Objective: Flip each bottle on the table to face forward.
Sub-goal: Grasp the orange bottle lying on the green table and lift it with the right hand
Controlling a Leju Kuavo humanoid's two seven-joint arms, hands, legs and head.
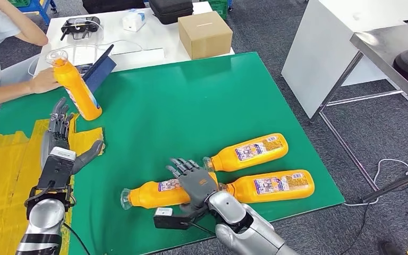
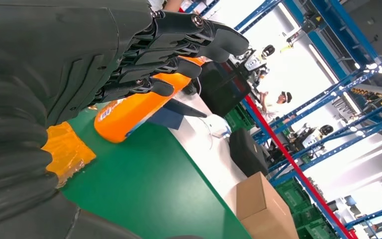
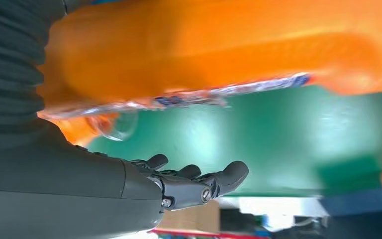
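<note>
Three orange bottles lie on their sides at the front of the green mat (image 1: 175, 101): one (image 1: 249, 151) further back, one (image 1: 270, 186) near the front edge, one (image 1: 151, 194) to their left. My right hand (image 1: 193, 180) hovers open over the base end of that left bottle (image 3: 219, 50), fingers (image 3: 199, 181) stretched out and not wrapped around it. A fourth orange bottle (image 1: 77, 89) stands at the mat's far left, with a person's hand (image 1: 44, 81) behind it. My left hand (image 1: 59, 126) is open just in front of this bottle (image 2: 129, 109), its fingers (image 2: 179, 45) pointing at it.
A cardboard box (image 1: 204, 34), a black case (image 1: 170, 9) and a blue folder (image 1: 99, 67) lie on the white table behind the mat. Yellow tape patches (image 1: 10, 159) cover the mat's left side. A metal table (image 1: 390, 45) stands to the right.
</note>
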